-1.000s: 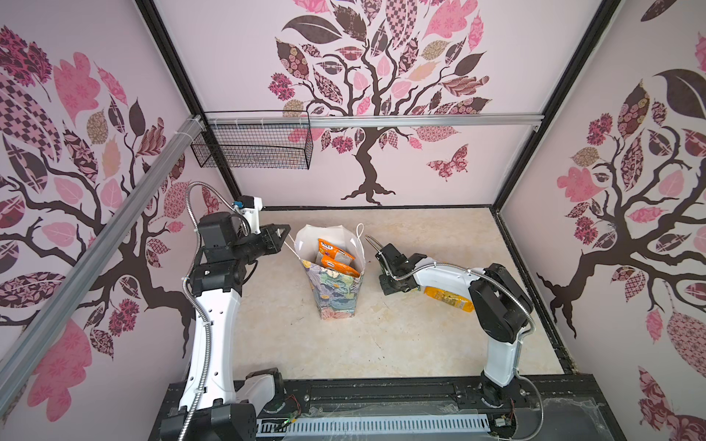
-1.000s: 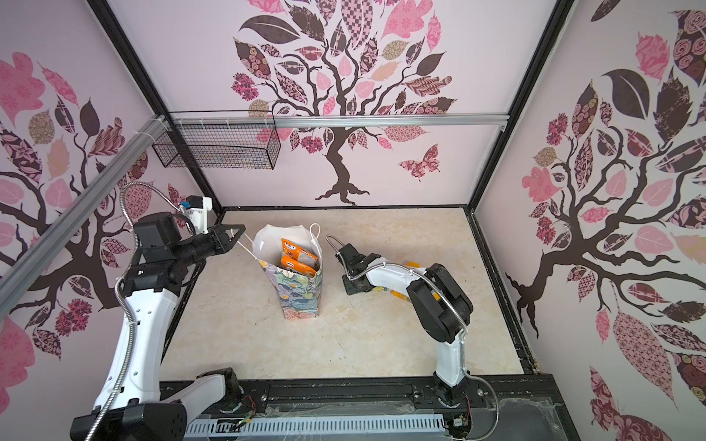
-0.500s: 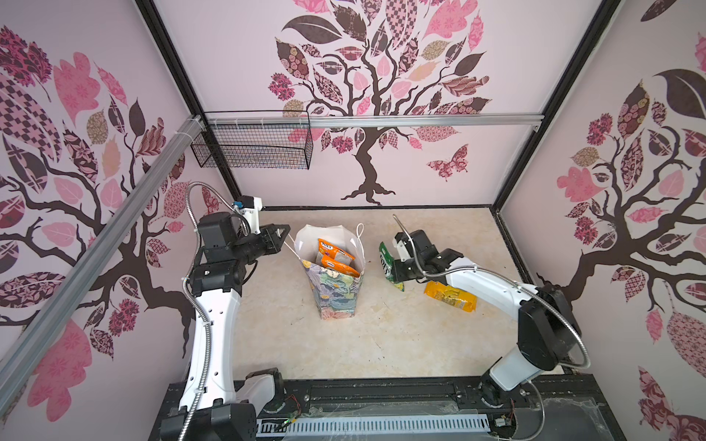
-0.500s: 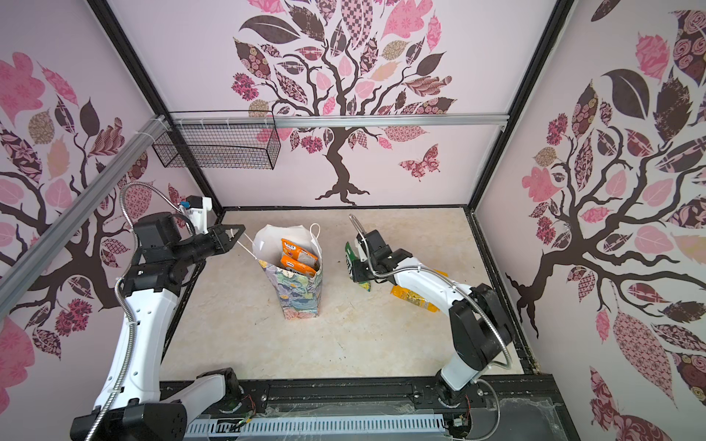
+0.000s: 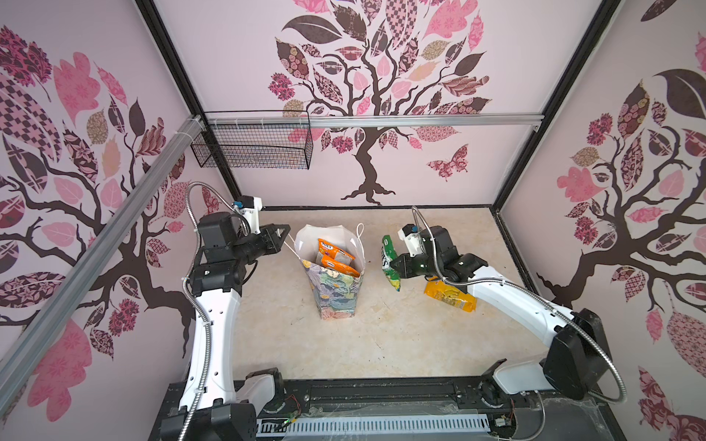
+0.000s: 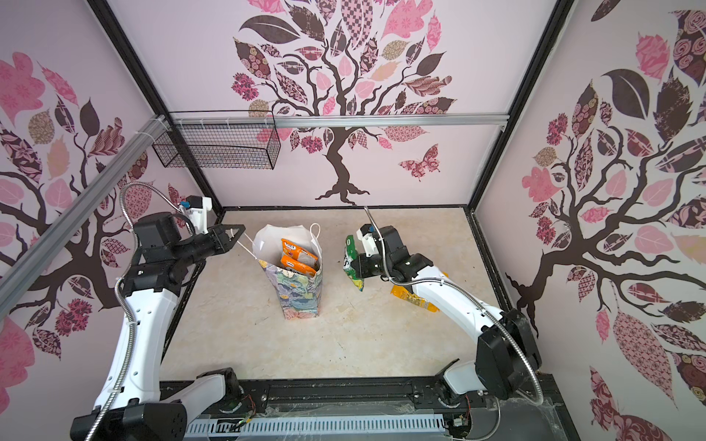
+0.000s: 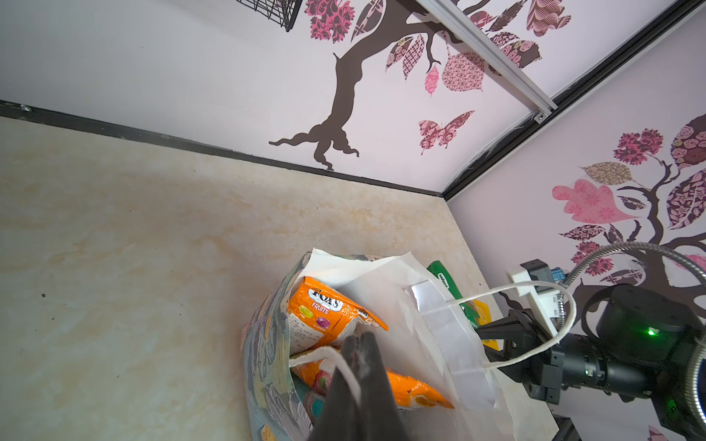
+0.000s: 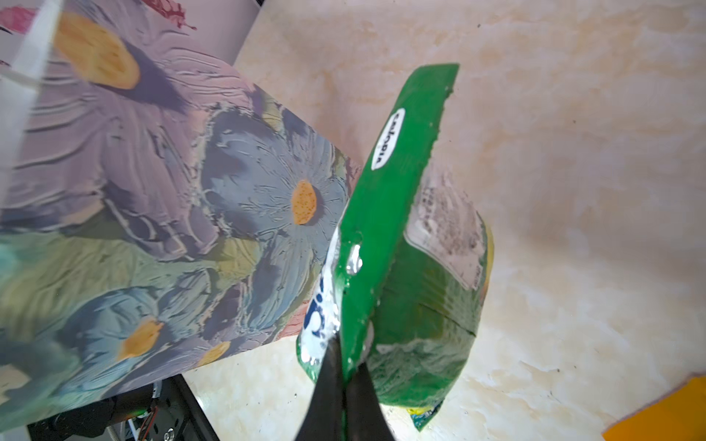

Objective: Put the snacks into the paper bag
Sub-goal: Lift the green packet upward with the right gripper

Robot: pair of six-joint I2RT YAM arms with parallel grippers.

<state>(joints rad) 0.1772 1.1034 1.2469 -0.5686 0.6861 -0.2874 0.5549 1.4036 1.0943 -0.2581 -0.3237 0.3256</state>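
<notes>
Firmly, right fingers [image 8: 324, 397] pinch a green snack [image 5: 390, 259] beside the paper bag [image 5: 336, 294].

yellow packet [image 5: 447, 296] half under right arm [image 5: 512, 303], paper bag's [image 5: 338, 298] deeper contents hidden

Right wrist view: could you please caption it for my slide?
Right gripper pinches green snack beside bag.

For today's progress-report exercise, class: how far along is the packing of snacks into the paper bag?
Done: two orange packets sit inside the paper bag. In hand: the right gripper pinches a green packet, raised beside the bag; the left gripper holds a cord handle. Left: that packet and the yellow packet lying on the table.
</notes>
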